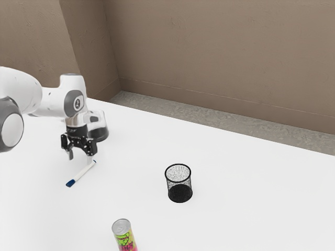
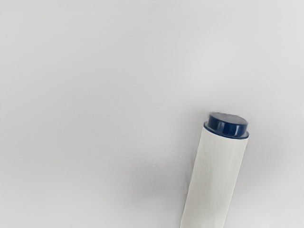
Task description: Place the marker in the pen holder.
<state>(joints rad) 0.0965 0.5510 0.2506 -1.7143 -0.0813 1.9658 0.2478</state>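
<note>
Silver tops the cylindrical can with a green and pink label (image 1: 126, 238), nearest in the exterior view. Beyond it, toward that view's right, a round black mesh pen holder (image 1: 180, 189) stands upright on the white table (image 1: 261, 209). Well apart toward the exterior view's left, the white marker with a dark blue cap and blue end (image 1: 84, 172) lies flat on the tabletop. The black two-finger gripper (image 1: 80, 160) hangs just over its farther end, released, fingers spread. Behind rises a brown wall (image 1: 220, 57).
</note>
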